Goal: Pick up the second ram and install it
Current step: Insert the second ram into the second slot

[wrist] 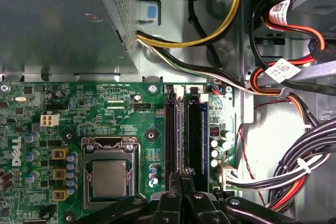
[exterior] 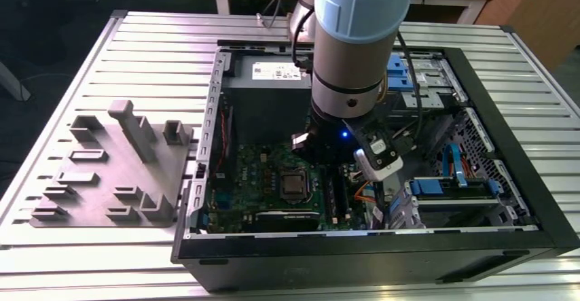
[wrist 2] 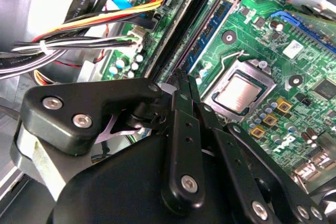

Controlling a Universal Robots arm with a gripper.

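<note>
My gripper [wrist: 182,176] hangs low inside the open computer case [exterior: 507,179]. In both wrist views its two thin black fingers lie pressed together, shut, with nothing visible between them. Their tips [wrist 2: 181,77] stand right over one end of the long black memory slots [wrist: 170,129] on the green motherboard [exterior: 263,179], beside the CPU socket [wrist: 108,174]. Blue and pale edges show among the dark slots, and I cannot tell the second ram apart from them. In the exterior view the arm's wrist [exterior: 349,104] covers part of the gripper and of the slots.
Bundled cables [wrist: 294,171] crowd one side of the slots, and the metal power supply box [wrist: 58,24] sits beyond their far end. On the exterior view's left, a grey fixture plate [exterior: 109,179] with upright blocks lies on the slatted table outside the case.
</note>
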